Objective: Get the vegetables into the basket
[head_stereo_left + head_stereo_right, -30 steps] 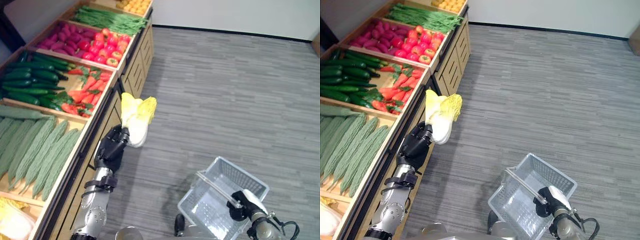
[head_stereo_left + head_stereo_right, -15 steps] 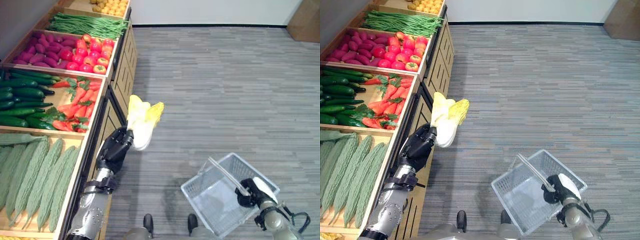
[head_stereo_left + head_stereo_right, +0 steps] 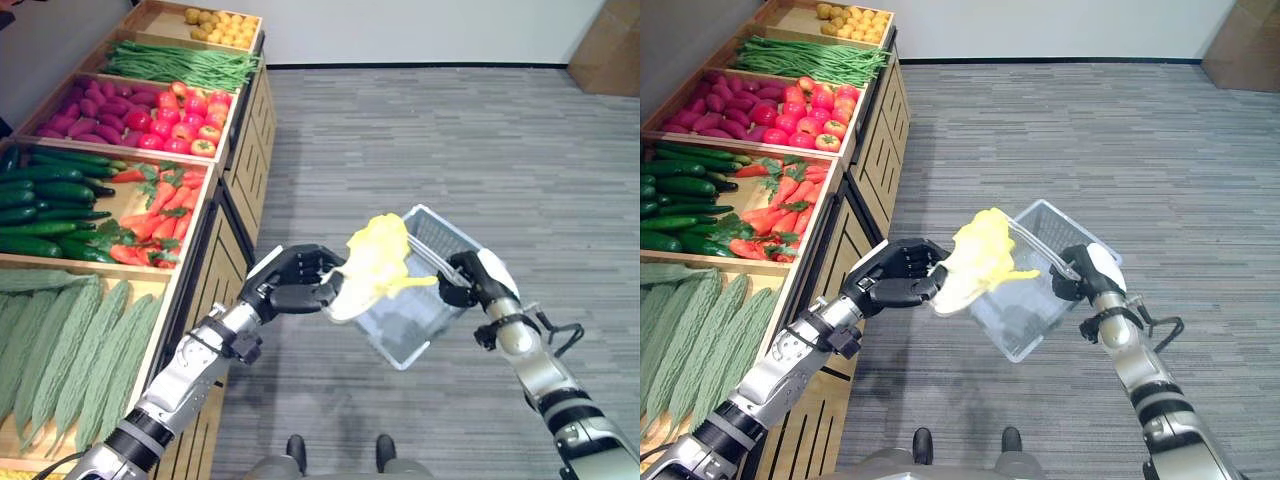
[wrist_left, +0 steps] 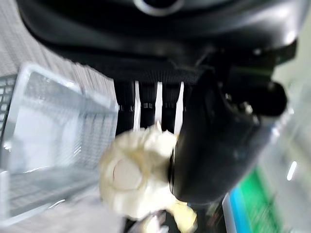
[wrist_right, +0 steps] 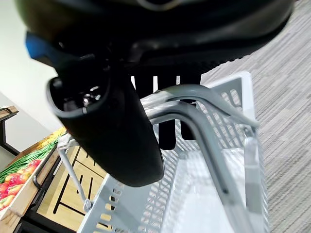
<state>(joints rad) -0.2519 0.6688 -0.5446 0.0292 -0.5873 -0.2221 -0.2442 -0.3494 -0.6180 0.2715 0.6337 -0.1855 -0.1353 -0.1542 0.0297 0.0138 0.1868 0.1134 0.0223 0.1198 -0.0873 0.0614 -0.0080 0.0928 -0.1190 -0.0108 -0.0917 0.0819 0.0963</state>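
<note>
My left hand (image 3: 295, 282) is shut on a pale yellow-white cabbage (image 3: 372, 267) and holds it at the near rim of the grey plastic basket (image 3: 430, 330). In the left wrist view the cabbage's white stem end (image 4: 130, 177) sits against the fingers, with the basket (image 4: 46, 126) just beyond. My right hand (image 3: 478, 279) is shut on the basket's handle (image 5: 194, 104) and holds the basket up off the floor, tilted toward the cabbage. The basket's inside looks bare.
A wooden produce stand (image 3: 235, 190) runs along the left with bins of bitter gourds (image 3: 70, 340), cucumbers (image 3: 45, 195), carrots (image 3: 160, 205), tomatoes (image 3: 175, 115), green beans (image 3: 175, 65) and potatoes (image 3: 220, 20). Grey carpet (image 3: 450, 140) spreads to the right. A cardboard box (image 3: 608, 45) stands far right.
My right hand has lifted the basket up and left toward the middle. My left hand has swung the cabbage right, away from the stand, to the basket's rim. The camera has also shifted.
</note>
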